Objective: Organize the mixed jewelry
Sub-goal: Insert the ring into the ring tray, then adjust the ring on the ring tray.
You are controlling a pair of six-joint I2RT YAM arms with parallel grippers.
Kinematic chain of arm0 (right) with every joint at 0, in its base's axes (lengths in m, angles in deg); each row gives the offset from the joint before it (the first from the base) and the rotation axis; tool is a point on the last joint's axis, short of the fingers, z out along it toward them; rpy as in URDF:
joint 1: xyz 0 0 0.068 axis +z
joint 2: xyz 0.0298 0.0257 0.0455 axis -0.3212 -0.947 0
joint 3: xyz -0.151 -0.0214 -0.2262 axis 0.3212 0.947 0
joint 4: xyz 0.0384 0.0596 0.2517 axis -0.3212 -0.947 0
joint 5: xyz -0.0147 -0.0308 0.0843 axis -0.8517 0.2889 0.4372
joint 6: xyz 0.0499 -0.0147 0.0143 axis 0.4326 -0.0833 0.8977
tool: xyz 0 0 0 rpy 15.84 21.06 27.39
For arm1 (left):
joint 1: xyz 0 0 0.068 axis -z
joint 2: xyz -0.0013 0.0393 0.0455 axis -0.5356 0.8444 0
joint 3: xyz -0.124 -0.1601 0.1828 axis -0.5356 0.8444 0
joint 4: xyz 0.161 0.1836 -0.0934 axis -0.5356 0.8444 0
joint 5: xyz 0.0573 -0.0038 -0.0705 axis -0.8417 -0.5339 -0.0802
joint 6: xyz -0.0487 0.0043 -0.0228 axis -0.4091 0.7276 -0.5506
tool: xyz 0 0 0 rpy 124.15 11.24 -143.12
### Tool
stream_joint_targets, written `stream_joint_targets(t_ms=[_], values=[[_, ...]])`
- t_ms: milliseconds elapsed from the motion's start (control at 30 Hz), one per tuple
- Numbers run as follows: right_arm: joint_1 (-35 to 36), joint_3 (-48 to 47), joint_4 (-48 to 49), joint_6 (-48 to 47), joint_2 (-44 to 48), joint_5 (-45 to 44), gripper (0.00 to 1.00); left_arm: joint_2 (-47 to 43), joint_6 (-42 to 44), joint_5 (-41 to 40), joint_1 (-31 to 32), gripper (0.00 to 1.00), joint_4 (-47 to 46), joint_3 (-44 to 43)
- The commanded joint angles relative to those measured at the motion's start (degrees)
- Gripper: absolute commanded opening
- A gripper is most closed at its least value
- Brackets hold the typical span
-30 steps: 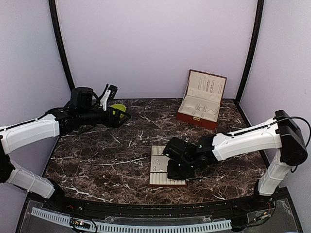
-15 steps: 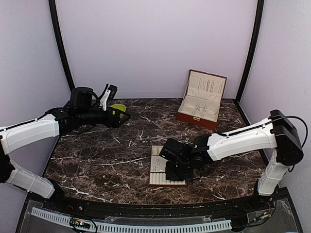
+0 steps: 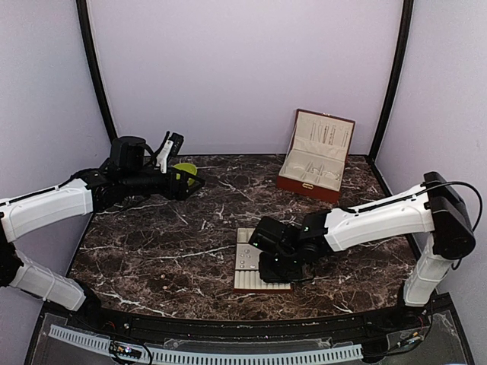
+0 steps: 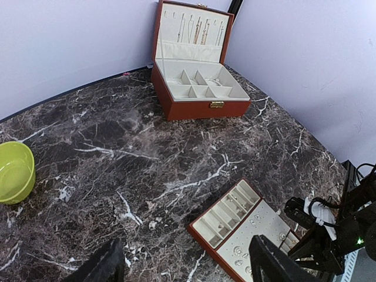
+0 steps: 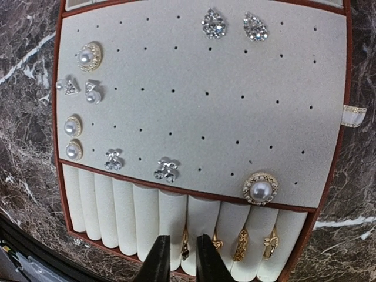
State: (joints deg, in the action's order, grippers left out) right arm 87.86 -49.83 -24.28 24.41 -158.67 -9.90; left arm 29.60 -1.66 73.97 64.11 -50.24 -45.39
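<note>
Hanging over the ring rows of the tray (image 5: pixel 235 117), the right gripper (image 5: pixel 181 258) is narrow, a gold ring (image 5: pixel 185 248) between its fingers; the left gripper (image 4: pixel 188 258) is wide.

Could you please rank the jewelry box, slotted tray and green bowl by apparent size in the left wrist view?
1. Jewelry box, lid open.
2. Slotted tray, close behind; it sits nearer and is partly hidden, so this ranking is unsure.
3. Green bowl, cropped by the left edge.
</note>
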Motion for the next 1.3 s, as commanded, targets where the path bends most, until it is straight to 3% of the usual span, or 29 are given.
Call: stream_joint_targets(t_ms=[0,167,400,1267], values=[[0.75,0.32,-0.15,0.69,3.39,-2.65,0.21,-1.49,0.59,0.04,0.00,0.75,-0.03,0.54],[0.84,0.78,0.91,0.35,4.01,-2.88,0.23,-1.51,0.60,-0.11,0.00,0.75,0.00,0.60],[1.08,0.19,-0.51,0.62,2.84,-2.36,0.07,-1.31,0.60,-0.06,0.00,0.75,-0.03,0.63],[1.05,-1.87,-1.15,-1.80,-2.36,1.93,0.00,-1.07,0.48,0.19,0.00,0.75,0.02,0.63]])
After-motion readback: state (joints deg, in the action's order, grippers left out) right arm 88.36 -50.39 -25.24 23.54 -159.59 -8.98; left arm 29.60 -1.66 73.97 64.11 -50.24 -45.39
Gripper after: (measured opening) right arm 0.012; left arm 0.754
